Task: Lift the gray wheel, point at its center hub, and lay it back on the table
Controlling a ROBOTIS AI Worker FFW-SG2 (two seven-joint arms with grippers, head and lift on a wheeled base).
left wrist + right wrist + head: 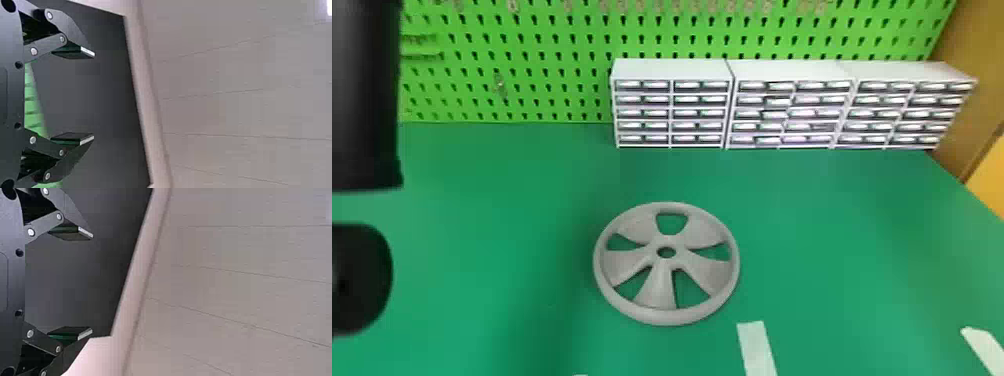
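Note:
The gray wheel [657, 292] lies flat on the green table [837, 280] in the middle of the head view, its five openings spread around a round hole at the center hub. Black parts of my left arm [364, 100] stand at that view's left edge, apart from the wheel. In the left wrist view my left gripper [94, 96] is open, with nothing between its fingers. My right gripper [92, 284] is also open and holds nothing in the right wrist view. Both wrist views look toward a dark panel and a pale lined surface, away from the wheel.
White drawer cabinets [672, 70] stand in a row along the table's back, in front of a green pegboard [507, 50]. Pale strips [757, 350] mark the table near the front. A brown wall [977, 55] rises at the right.

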